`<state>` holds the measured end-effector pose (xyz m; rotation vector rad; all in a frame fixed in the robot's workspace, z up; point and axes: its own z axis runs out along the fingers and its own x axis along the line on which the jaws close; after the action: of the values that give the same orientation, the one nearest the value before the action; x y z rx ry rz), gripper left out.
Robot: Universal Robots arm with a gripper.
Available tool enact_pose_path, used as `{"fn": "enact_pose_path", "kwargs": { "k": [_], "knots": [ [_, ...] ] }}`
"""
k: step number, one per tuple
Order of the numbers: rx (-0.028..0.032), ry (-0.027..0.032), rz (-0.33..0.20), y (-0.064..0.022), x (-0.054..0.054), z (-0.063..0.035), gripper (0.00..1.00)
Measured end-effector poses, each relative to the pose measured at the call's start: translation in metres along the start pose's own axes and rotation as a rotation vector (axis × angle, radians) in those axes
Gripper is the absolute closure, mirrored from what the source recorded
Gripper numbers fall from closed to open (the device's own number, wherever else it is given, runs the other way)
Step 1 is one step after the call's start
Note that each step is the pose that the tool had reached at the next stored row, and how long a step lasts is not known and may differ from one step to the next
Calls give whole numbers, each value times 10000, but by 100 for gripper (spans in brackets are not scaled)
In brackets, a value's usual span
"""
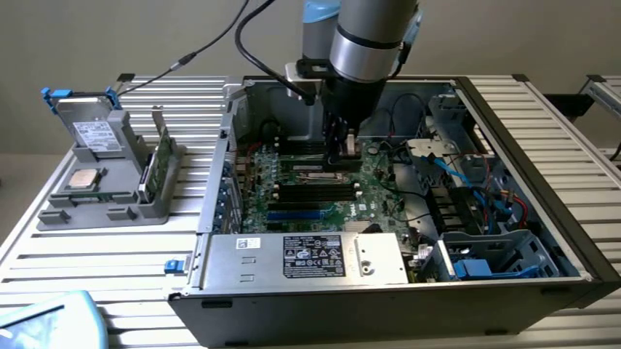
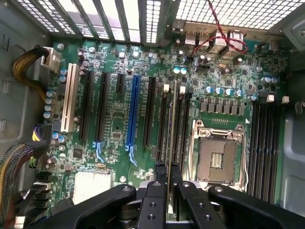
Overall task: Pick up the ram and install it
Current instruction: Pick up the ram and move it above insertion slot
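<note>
With fingers clenched on the ram, holds it edge-on in line with the black slots beside the socket, low inside the case; cannot tell whether seated in one.

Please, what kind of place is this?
Probably a robotics lab or test bench: an open PC case lies on a slatted metal table, a robot arm reaches in, and its gripper holds a ram over the motherboard.
</note>
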<state>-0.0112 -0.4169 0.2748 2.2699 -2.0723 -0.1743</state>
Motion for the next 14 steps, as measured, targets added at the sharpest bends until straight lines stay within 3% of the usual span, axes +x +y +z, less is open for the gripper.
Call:
{"fn": "enact_pose_path", "kwargs": {
  "k": [14],
  "knots": [
    [0,10,2,-25,-21,254,86]
  ]
}}
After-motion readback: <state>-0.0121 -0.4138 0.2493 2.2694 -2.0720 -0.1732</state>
